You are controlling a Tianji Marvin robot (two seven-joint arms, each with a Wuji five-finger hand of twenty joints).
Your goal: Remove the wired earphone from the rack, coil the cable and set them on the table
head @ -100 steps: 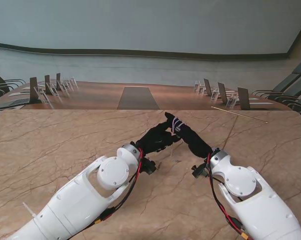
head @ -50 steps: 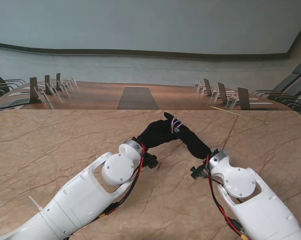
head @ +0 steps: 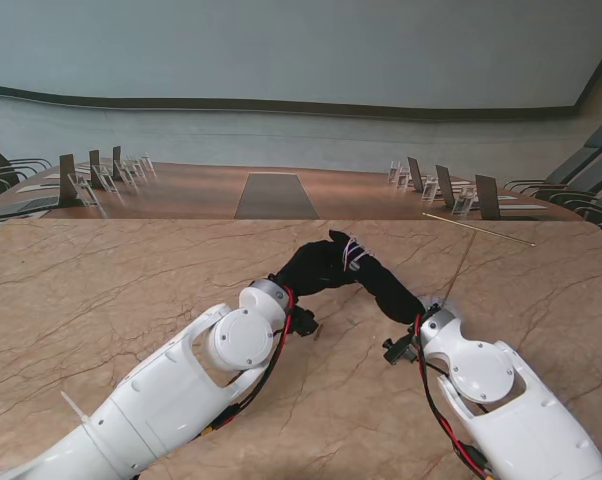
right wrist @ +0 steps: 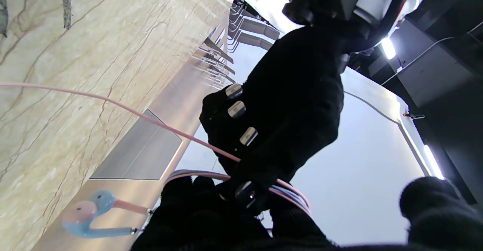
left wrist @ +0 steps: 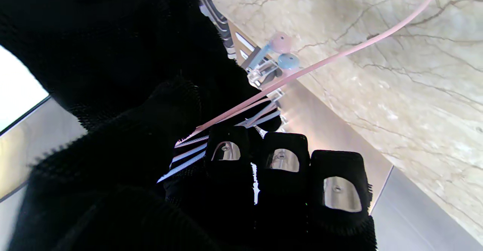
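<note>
Bare marble table [head: 131,290] all round the joined hands [head: 346,268], except for the rack by the right wrist.

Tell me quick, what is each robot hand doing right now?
Left robot hand: closed on the pink earphone cable, guiding it.
Right robot hand: open, with coils of the cable wound around its fingers; the earbuds dangle from it.

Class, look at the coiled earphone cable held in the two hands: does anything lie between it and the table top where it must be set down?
Nothing visible does. The earphone cable is wound on the right hand, with the left hand pinching it. The earbuds dangle beside it, and the marble table near the hands shows nothing else but the rack.
</note>
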